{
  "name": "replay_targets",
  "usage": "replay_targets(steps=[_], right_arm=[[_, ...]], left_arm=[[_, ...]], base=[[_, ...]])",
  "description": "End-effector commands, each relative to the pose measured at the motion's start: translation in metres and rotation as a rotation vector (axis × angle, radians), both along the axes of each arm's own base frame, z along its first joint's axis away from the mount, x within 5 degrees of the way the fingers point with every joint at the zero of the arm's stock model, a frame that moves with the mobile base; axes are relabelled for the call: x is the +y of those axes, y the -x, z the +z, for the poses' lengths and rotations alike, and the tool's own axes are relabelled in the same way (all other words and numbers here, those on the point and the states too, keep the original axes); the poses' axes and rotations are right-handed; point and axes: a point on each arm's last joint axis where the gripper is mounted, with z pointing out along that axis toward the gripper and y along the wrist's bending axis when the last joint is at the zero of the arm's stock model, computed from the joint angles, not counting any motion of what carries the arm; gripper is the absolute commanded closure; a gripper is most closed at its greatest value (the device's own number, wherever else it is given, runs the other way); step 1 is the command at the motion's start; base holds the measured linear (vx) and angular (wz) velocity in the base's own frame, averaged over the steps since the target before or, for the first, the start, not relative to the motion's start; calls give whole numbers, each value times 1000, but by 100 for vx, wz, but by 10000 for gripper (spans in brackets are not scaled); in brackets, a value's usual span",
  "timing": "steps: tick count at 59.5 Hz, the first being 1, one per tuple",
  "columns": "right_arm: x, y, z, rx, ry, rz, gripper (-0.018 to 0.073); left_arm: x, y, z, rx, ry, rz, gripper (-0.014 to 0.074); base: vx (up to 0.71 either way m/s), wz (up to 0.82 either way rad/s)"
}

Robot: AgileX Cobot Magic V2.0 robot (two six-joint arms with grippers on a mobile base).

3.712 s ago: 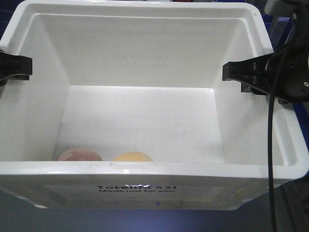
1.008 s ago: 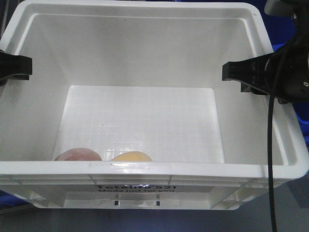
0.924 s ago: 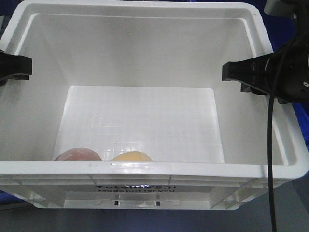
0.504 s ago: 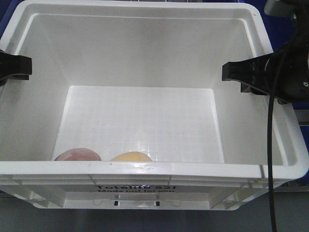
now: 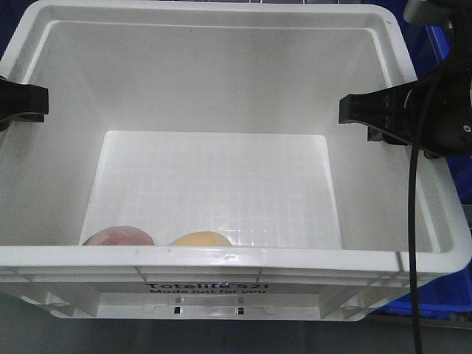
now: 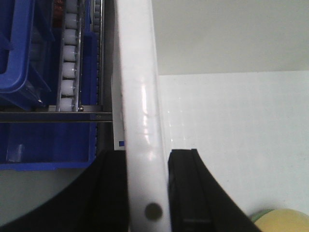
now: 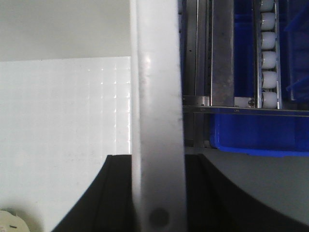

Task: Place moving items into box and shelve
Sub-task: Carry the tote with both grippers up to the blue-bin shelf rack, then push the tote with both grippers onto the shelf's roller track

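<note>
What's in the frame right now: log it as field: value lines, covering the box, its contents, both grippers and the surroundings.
box: white crate, printed near side facing the front camera
contents: pinkish-brown plush and yellow-orange plush, side by side against the near wall, mostly hidden by the rim
left gripper: one finger each side of the left rim
right gripper: one finger each side of the right rim
surroundings: roller rails and blue bins beside the crate
</note>
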Motion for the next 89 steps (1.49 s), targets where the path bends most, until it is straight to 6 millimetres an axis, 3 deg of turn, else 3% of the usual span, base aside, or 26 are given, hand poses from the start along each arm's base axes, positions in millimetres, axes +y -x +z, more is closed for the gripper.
replay_targets(steps=[1,89], right_arm=[[-16,2,27,-171,38,-25,432],[-16,2,27,-171,38,-25,432]], left_arm=[[9,1,23,-169,-49,22,530],[9,1,23,-169,-49,22,530]], base=[[8,12],[11,-7]])
